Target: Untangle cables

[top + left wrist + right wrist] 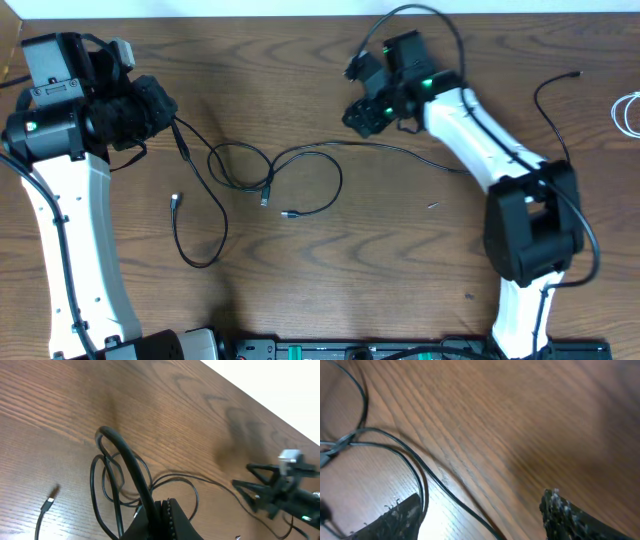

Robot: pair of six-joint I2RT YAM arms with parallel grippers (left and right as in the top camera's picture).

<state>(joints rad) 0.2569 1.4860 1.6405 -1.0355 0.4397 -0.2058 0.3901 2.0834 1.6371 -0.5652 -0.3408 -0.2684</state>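
A dark brown wooden tabletop with wavy, flowing grain fills nearly the whole overhead view. Along the top edge of that frame runs a narrow white strip. It could be a wall or a surface past the far edge, and which one cannot be told. In the left wrist view the same white fills the upper right corner. In the right wrist view a bright patch of reflected light sits at the lower left of the wood, and soft shadow darkens the right side.
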